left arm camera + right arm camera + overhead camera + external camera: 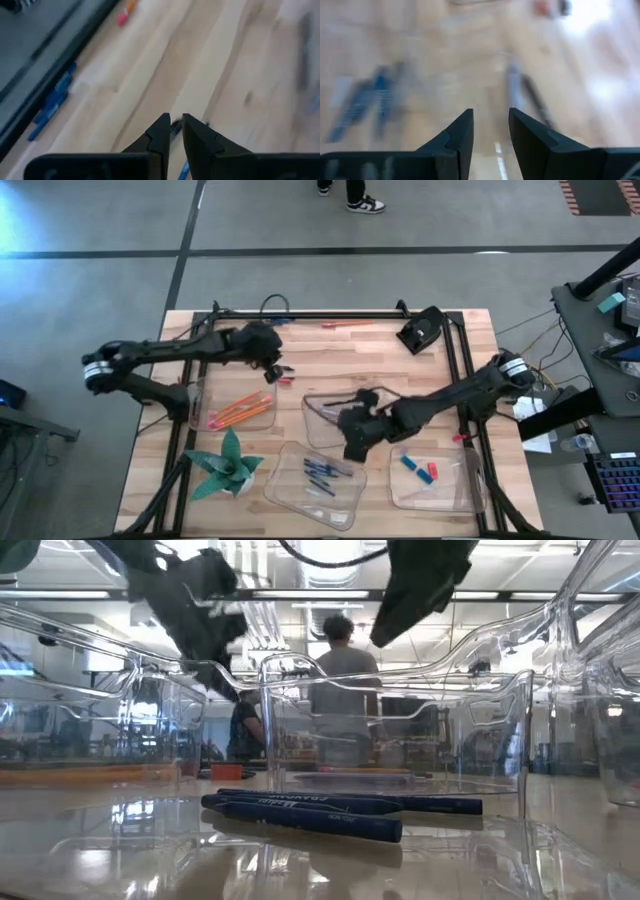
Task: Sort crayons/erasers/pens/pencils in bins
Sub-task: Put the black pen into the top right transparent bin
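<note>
Clear, glossy plastic makes up the four bins (240,412), shallow rounded tubs that look light and likely to slide on the pale wood table (470,350). The pencils (238,411) lie in the bin towards the table's left edge: thin, stiff orange and red sticks, light and prone to roll, best pinched at mid-length across the shaft. Blue sticks (322,473) fill the bin at the near edge; the erasers (420,468), stubby red and blue blocks with a grippy look, sit in the bin near the right corner. One more red stick (347,325) lies by the far edge. The right gripper (490,131) hangs over the middle bin, jaws parted and empty. The left gripper (176,131), left of centre towards the far edge, has jaws nearly closed; a thin blue sliver shows between them, though I cannot tell if it is held.
</note>
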Available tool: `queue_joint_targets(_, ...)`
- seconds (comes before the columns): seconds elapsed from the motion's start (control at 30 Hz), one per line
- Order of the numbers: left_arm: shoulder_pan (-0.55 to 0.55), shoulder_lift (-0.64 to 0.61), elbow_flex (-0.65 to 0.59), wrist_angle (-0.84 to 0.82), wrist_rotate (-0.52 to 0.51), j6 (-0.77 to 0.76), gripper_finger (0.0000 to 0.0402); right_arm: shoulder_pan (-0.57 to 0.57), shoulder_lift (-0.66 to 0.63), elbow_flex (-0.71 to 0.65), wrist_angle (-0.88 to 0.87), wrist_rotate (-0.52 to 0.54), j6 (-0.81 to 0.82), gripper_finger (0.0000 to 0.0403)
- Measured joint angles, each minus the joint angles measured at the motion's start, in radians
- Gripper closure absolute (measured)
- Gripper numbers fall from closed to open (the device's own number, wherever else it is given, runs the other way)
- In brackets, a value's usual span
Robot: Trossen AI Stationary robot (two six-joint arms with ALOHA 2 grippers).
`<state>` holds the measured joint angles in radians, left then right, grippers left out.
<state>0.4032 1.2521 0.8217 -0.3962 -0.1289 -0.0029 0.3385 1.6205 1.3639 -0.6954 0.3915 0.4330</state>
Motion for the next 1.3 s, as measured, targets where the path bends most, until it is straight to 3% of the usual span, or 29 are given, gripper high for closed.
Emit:
queue_joint_targets(0.23,0.057,0.204,0.105,-0.034,0.096,0.116,0.0367,-0.118,-0.092,-0.095,-0.043,0.046,-0.008,0.0287)
queue_joint_targets(0.57,0.090,0.263,0.242,-0.158,0.107,0.279,0.0367,-0.248,-0.247,-0.264,0.026,0.047,-0.033,0.0287)
queue_joint_targets(0.87,0.201,0.308,0.240,-0.242,0.209,0.273,0.0367,-0.307,-0.352,-0.435,0.165,0.040,-0.033,0.0287)
queue_joint_targets(1.07,0.234,0.337,0.238,-0.357,0.214,0.329,0.0367,-0.313,-0.361,-0.447,0.204,0.018,-0.033,0.0287)
queue_joint_targets(1.3,0.262,0.381,0.225,-0.357,0.215,0.402,0.0374,-0.313,-0.358,-0.443,0.209,0.017,-0.041,0.0287)
